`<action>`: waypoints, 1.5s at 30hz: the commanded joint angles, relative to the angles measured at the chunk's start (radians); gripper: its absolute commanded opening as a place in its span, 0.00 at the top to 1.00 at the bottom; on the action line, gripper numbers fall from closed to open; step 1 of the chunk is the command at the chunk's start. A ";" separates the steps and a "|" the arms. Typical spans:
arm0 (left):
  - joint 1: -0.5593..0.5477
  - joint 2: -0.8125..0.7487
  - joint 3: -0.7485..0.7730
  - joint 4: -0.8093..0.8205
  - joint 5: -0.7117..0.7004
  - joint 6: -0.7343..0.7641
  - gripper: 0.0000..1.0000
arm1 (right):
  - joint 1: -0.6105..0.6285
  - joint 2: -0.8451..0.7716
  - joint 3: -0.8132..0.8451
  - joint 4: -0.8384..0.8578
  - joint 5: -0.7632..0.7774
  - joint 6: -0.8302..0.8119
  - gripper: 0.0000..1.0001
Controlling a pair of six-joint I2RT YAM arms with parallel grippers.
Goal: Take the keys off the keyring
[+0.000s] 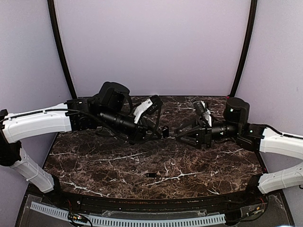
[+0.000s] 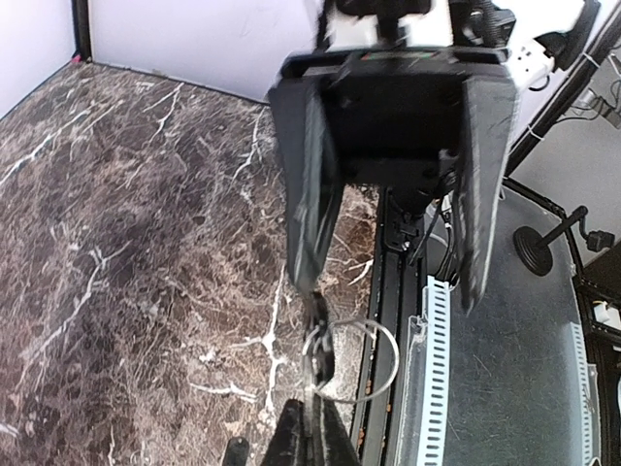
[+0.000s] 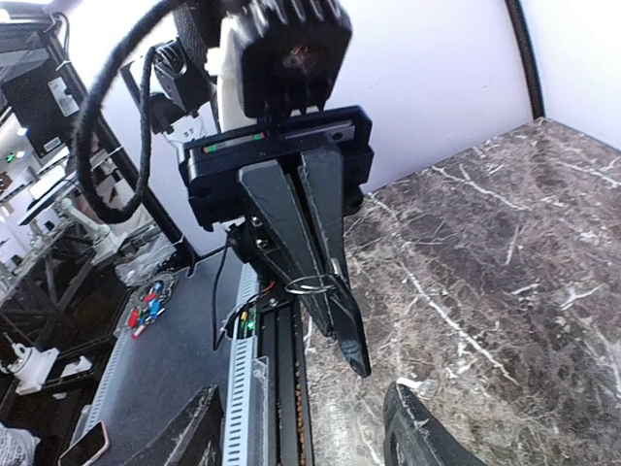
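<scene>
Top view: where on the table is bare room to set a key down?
Bare table along the near edge, either side of the loose key. Crowded mid-table, where left gripper and right gripper meet; a small far-edge patch behind them is bare too.

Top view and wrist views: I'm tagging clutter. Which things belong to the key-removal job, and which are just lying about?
Job: keyring; left gripper, shut on it; right gripper, open; loose key on table.
Lying about: white slotted strip; coloured bits beyond the table edge.
</scene>
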 commanded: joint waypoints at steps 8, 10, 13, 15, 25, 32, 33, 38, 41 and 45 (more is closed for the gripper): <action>0.048 0.046 0.153 -0.276 0.136 -0.194 1.00 | 0.075 -0.253 -0.004 -0.133 0.369 -0.470 0.46; 0.060 0.055 0.161 -0.303 0.202 -0.229 1.00 | 0.127 -0.216 0.037 -0.188 0.397 -0.538 0.49; 0.068 0.068 0.169 -0.344 0.262 -0.263 1.00 | 0.217 -0.145 0.106 -0.262 0.468 -0.628 0.52; 0.069 0.078 0.168 -0.371 0.289 -0.275 1.00 | 0.278 -0.103 0.141 -0.288 0.516 -0.688 0.52; 0.068 0.097 0.172 -0.410 0.322 -0.284 1.00 | 0.372 0.020 0.228 -0.337 0.652 -0.844 0.57; 0.068 0.111 0.176 -0.420 0.344 -0.270 1.00 | 0.373 0.063 0.259 -0.351 0.684 -0.858 0.68; 0.068 0.112 0.177 -0.419 0.346 -0.268 1.00 | 0.372 0.067 0.261 -0.350 0.682 -0.859 0.71; 0.068 0.115 0.180 -0.422 0.348 -0.261 1.00 | 0.374 0.109 0.292 -0.375 0.655 -0.865 0.78; 0.068 0.118 0.182 -0.424 0.350 -0.258 1.00 | 0.374 0.126 0.295 -0.376 0.644 -0.870 0.79; 0.068 0.122 0.185 -0.425 0.353 -0.255 1.00 | 0.374 0.144 0.305 -0.374 0.635 -0.866 0.96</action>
